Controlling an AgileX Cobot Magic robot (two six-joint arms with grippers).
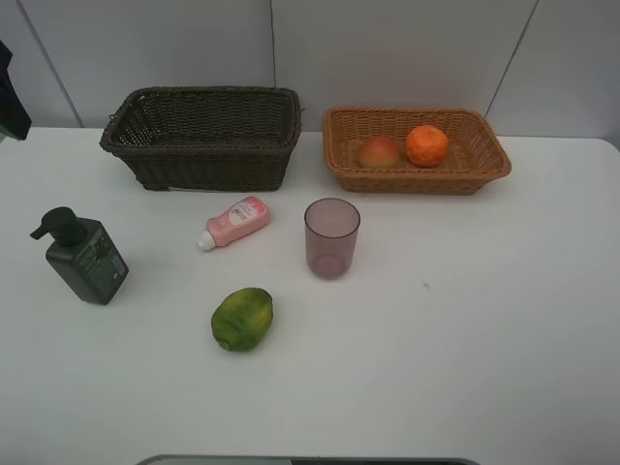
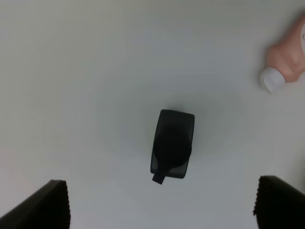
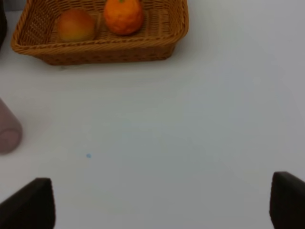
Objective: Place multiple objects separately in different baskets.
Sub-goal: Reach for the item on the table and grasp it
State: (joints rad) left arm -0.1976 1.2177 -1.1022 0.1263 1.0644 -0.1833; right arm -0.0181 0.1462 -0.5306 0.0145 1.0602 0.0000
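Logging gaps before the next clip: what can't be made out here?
- Pink tube with white cap: left wrist view, cut by frame edge.
- Translucent purple cup: right wrist view, cut by frame edge.
- Dark green pump bottle label: high view, too small to read.
- Left pincer, right pincer: wrist views, only tips in frame.

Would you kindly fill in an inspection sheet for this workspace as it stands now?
Surface: white table, one tiny speck.
Job's things: orange and red-yellow fruit in the tan basket; nothing seen in the dark basket; pump bottle and cup upright on the table; tube and green fruit lying on the table.
Clutter: nothing seen.
Claws: left claw open, above the pump bottle; right claw open, above bare table; neither holds anything.
Cables: nothing seen.
Surroundings: white panelled wall behind; dark object at the left edge.
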